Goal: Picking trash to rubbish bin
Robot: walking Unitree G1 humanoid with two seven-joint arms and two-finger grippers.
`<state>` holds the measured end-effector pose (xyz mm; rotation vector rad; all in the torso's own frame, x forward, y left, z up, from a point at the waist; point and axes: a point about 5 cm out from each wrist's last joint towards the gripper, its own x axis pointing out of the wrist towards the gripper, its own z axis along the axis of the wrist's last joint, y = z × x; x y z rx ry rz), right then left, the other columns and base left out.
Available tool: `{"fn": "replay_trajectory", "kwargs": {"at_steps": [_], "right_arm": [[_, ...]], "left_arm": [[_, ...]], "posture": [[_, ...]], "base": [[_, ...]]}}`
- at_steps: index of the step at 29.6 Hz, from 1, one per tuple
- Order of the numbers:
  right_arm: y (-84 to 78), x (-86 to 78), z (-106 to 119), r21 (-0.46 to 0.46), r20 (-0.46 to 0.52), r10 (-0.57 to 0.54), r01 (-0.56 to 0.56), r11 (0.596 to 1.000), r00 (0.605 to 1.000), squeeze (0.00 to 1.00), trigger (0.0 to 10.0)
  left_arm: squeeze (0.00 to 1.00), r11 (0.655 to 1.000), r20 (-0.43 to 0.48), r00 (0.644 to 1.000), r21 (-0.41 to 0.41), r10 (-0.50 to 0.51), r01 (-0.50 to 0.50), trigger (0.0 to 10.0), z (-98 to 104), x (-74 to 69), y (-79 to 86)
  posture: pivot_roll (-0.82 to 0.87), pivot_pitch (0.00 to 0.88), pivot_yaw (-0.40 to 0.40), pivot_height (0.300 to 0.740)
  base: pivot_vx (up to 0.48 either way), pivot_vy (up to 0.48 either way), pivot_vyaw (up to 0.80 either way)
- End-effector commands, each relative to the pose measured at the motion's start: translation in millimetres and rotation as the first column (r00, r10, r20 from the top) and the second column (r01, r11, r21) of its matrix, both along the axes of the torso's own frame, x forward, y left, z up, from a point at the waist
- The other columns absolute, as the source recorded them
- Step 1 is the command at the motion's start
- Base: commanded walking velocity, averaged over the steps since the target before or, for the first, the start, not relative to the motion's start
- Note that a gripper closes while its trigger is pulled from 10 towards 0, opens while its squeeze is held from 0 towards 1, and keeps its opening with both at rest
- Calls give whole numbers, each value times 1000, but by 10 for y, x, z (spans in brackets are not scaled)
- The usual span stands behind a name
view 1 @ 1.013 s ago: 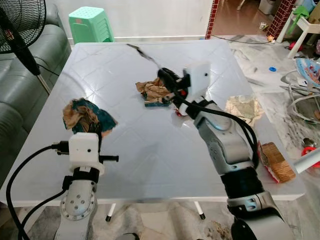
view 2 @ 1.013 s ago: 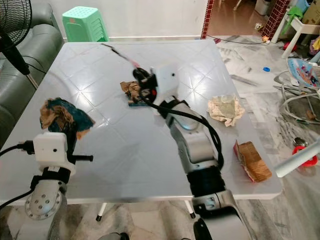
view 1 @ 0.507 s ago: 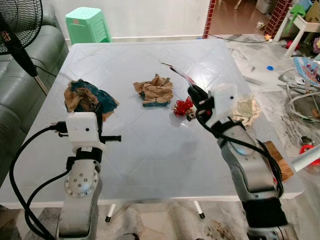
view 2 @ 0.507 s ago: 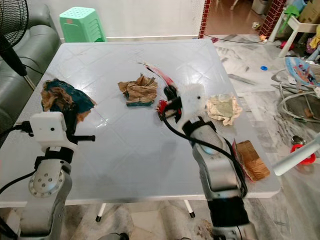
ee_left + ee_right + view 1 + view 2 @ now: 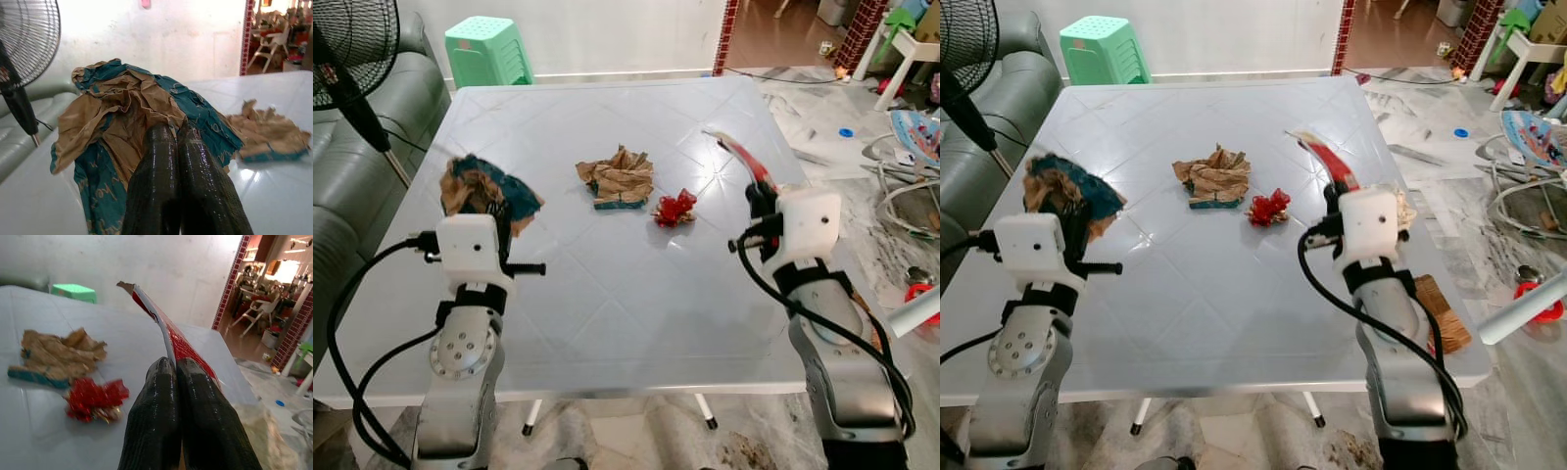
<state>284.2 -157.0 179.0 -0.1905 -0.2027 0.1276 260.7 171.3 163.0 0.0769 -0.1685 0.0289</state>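
My left gripper [image 5: 177, 128] is shut on a crumpled teal-and-brown paper [image 5: 481, 189] at the left side of the white table [image 5: 607, 294]. On the table's right side my right gripper [image 5: 175, 363] is shut on a long red-and-white wrapper strip [image 5: 744, 157], which sticks up and away from the fingers. A crumpled brown paper [image 5: 619, 176] and a small red foil scrap [image 5: 675, 208] lie near the table's middle. A beige crumpled paper [image 5: 1402, 210] lies partly hidden behind my right wrist.
A brown flat packet [image 5: 1440, 305] lies at the table's right edge. A green stool [image 5: 489, 47] stands behind the table. A fan [image 5: 352, 49] and a grey sofa [image 5: 342, 196] are on the left. Clutter [image 5: 911, 147] covers the floor on the right.
My right arm has swung from over the table's middle to its right side, carrying the red wrapper strip. The left gripper still holds the teal-and-brown paper.
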Motion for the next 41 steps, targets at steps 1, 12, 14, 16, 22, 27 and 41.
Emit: {"fn": "replay_trajectory", "kwargs": {"at_steps": [1, 12, 14, 16, 22, 27, 41], "right_arm": [[-22, -26, 87, 0, 32, -6, 6, 1000, 999, 0, 10000], [31, 8, 106, 12, 33, 5, -5, 1000, 999, 0, 10000], [35, 7, 102, 13, 31, 5, -6, 1000, 1000, 0, 10000], [38, 5, 99, 16, 29, 5, -6, 1000, 1000, 0, 10000], [41, 10, 98, 18, 28, 3, -4, 1000, 1000, 0, 10000], [39, 19, 102, 17, 30, 3, -3, 1000, 1000, 0, 10000], [50, 36, 115, 18, 34, 5, -6, 1000, 999, 0, 10000]], "left_arm": [[0, 1000, 9, 1000, 10, -17, 17, 10000, 36, -23, -25], [0, 1000, 7, 1000, 8, -24, 24, 10000, 52, -22, -34], [0, 1000, 5, 1000, 11, -23, 23, 10000, 50, -27, -27], [0, 1000, 4, 1000, 12, -24, 24, 10000, 53, -27, -25], [0, 1000, 1, 1000, 13, -27, 27, 10000, 53, -19, -27], [0, 1000, -2, 1000, 13, -26, 26, 10000, 48, -12, -28], [0, 1000, -8, 1000, 12, -19, 19, 10000, 36, -14, -29]], "posture": [[-26, 75, 19, 740], [-13, 74, 24, 740], [-12, 75, 26, 740], [-12, 75, 26, 740], [-13, 76, 27, 740], [-13, 74, 26, 740], [-13, 71, 24, 740]], "base": [[0, 0, 0], [0, 0, 0], [0, 0, 0], [-120, 0, 0], [-277, 0, 0], [-313, 0, 0], [-377, 0, 0]]}}
